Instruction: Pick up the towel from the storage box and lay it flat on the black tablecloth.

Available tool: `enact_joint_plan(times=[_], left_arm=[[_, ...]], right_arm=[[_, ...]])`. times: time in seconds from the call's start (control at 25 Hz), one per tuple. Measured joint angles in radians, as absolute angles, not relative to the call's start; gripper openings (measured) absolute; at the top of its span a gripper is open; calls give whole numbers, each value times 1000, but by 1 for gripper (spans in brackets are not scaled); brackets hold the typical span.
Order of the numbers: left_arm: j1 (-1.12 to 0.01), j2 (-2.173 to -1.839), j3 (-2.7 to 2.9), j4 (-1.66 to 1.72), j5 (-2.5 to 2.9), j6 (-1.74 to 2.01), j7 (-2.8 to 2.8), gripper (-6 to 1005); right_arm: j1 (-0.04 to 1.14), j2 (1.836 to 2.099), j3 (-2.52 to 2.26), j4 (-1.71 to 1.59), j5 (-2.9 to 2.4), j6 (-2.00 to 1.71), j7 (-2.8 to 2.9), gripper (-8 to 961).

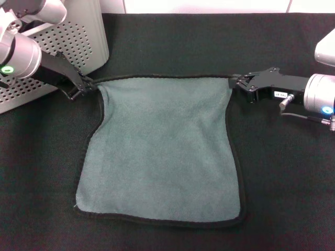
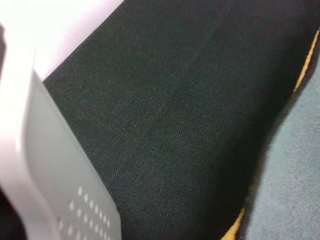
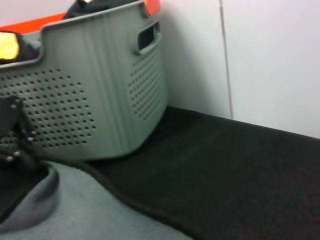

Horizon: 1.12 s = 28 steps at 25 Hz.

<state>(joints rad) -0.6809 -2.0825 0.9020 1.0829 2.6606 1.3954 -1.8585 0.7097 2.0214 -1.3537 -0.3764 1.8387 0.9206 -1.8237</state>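
The towel (image 1: 162, 149) lies grey-green face up on the black tablecloth (image 1: 172, 47), out of the storage box (image 1: 78, 39), which stands on the cloth just beyond the towel's far-left corner. Its near edge rests flat with the black edging showing; its far edge is pulled straight between the two grippers. The left gripper (image 1: 86, 85) is clamped on the towel's far-left corner, just beside the box wall. The right gripper (image 1: 234, 81) is clamped on the towel's far-right corner, fingers closed on the hem. Both held corners sit low, at or just above the cloth. The left wrist view shows a strip of the yellow-orange underside (image 2: 306, 67) at the towel's edge. The right wrist view shows items inside the box, not identifiable.
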Motion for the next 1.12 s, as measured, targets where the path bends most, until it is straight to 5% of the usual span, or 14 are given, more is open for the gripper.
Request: enact_joint_plan(times=[0.4,0.76,1.12], left_arm=[[-678,-2087,902,1093,2643,1395,-1861,273],[-610,-2091,903,1267,2509,1456,-1874,506],[-393,-2090,903,1463,2045,1721,-1786,507]], right_arm=[[670,2021,-1353,-433,1846,893,-1805,187],[575,2022,-1351,-556,1847,926,-1804,593],[408,2010,-1350,-764,1793,1322,-1802,842]])
